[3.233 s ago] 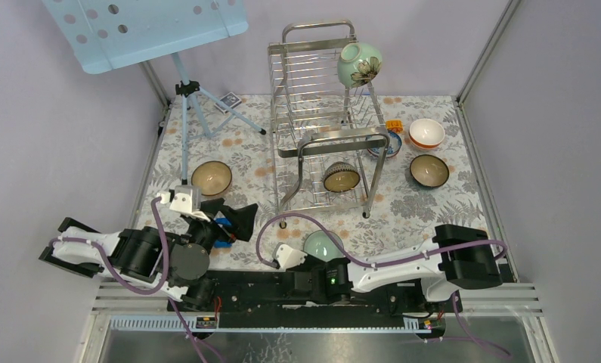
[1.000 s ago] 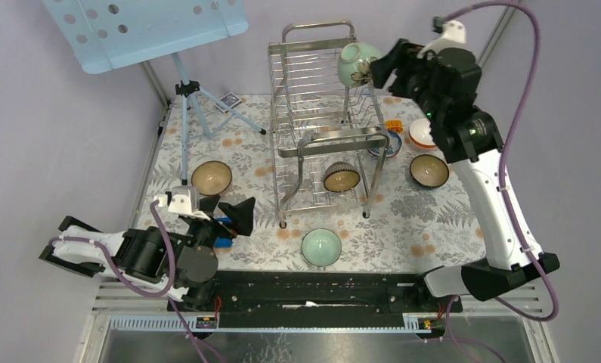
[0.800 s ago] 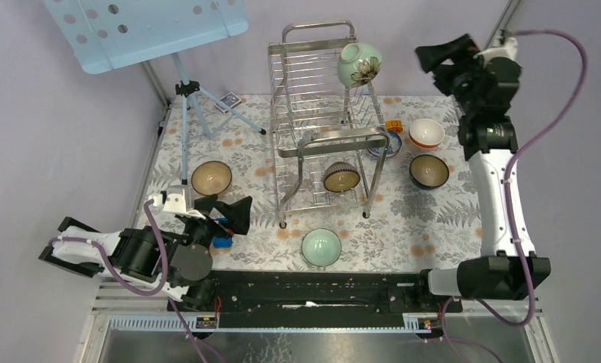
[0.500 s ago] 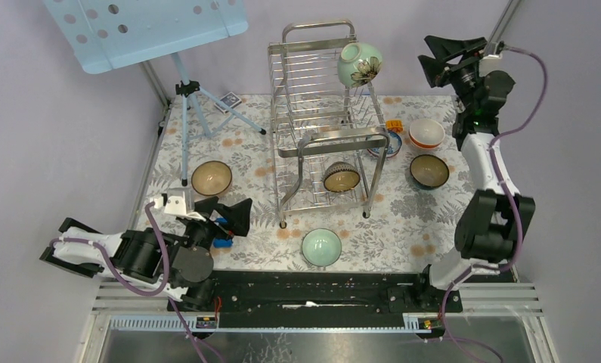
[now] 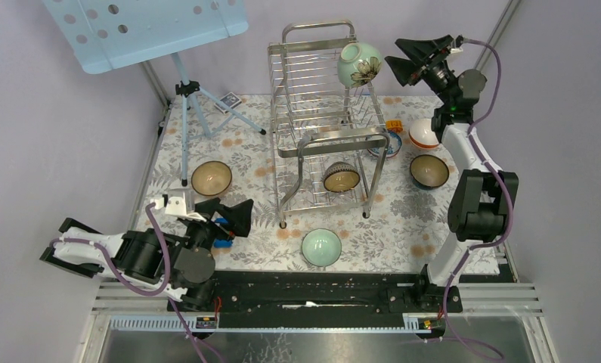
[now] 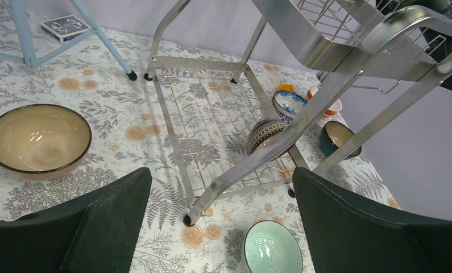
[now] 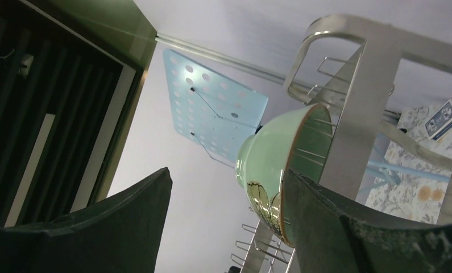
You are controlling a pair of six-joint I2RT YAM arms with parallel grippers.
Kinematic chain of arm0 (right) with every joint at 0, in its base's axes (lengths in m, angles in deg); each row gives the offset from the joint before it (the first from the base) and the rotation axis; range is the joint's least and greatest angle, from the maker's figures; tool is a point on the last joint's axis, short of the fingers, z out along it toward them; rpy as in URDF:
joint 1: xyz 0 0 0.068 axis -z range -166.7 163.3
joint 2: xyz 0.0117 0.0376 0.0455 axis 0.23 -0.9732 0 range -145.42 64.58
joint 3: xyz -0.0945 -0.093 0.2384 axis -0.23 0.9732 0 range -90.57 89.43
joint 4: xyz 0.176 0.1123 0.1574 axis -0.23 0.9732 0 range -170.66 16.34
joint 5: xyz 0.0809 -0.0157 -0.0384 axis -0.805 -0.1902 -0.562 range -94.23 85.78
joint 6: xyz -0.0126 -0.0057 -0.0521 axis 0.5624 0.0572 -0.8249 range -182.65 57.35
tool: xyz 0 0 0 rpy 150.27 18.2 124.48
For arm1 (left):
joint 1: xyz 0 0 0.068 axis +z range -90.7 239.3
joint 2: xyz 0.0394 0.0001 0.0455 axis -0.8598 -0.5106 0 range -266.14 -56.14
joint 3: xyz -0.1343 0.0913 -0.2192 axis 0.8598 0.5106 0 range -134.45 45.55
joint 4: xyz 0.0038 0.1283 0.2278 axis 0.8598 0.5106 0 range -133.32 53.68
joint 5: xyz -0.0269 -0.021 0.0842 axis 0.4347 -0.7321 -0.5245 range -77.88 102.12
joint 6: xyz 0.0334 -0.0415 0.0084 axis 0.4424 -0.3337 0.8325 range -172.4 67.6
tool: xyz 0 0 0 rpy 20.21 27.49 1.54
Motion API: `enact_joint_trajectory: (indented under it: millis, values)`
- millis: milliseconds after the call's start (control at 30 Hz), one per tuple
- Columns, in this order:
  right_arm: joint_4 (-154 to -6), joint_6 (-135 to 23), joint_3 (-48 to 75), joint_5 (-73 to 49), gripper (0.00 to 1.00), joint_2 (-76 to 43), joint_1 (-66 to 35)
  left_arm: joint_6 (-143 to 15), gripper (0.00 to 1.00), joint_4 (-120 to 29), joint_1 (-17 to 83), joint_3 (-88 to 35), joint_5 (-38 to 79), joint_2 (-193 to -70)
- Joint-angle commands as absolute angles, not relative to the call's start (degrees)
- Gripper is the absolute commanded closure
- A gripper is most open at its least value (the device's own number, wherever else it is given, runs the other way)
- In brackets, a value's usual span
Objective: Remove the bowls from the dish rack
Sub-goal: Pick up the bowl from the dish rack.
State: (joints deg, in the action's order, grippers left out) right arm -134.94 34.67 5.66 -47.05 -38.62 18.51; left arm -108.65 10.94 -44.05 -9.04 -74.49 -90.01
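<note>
The rack stands on the desk, from its centre back toward 12 o'clock, and two bowls are in it. The flowered green bowl stands on edge among the wires at the top tier's 1 o'clock corner. The dark patterned bowl lies tilted on the bottom tier, toward 5 o'clock.

The right jaws are raised at 3 o'clock of the flowered green bowl, spread apart and holding nothing. In the right wrist view that bowl is close by one jaw, and I cannot tell whether they touch. The left jaws are raised over the desk's 7 o'clock, spread wide and empty.

Five bowls rest on the desk:
- The plain green bowl is at 6 o'clock of the rack.
- The brown bowl is at 8 o'clock.
- The blue-white bowl is just beside the rack's frame at 3 o'clock.
- The orange-white bowl is farther out the same way, partly hidden by the right arm.
- The teal bowl is at 4 o'clock.

The blue stand rises at 11 o'clock, with a card deck by its tripod.
</note>
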Motion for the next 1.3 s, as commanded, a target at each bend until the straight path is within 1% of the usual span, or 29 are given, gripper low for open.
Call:
enact_joint_trajectory:
  millis: [0, 200, 300, 433, 667, 833, 1000, 1133, 1267]
  values:
    - [-137.9, 34.61, 3.02, -50.4, 0.23, -38.84, 16.89, -110.24, 0.01, 10.43, -43.97, -8.35, -73.9, -90.62]
    - [-134.05, 31.4, 3.8, -50.53, 0.23, -38.03, 15.87, -110.54, 0.01, 10.44, -43.97, -8.24, -74.33, -91.23]
    - [-132.59, 29.96, 4.42, -50.48, 0.21, -37.68, 15.5, -110.66, 0.01, 10.41, -43.97, -8.37, -74.32, -91.57]
    - [-133.36, 30.36, 4.81, -50.84, 0.22, -37.95, 14.96, -111.0, 0.01, 10.4, -43.97, -8.18, -74.02, -91.81]
    - [-138.09, 34.23, 3.65, -51.64, 0.33, -39.99, 13.66, -111.92, 0.01, 10.43, -43.97, -7.8, -74.01, -91.71]
    - [-140.94, 36.38, 3.31, -52.26, 0.37, -41.18, 13.57, -111.99, 0.01, 10.37, -43.97, -7.59, -74.26, -91.45]
    - [-145.83, 40.27, 3.23, -52.09, 0.46, -42.99, 13.56, -112.0, 0.01, 10.39, -43.97, -7.53, -74.62, -90.94]
    - [-150.71, 44.36, 2.67, -51.86, 0.5, -44.74, 13.56, -111.9, 0.01, 10.38, -43.97, -7.54, -74.63, -90.68]
    - [-154.22, 46.79, 1.53, -52.1, 0.51, -46.28, 11.57, -111.84, 0.01, 10.43, -43.97, -7.67, -74.65, -90.66]
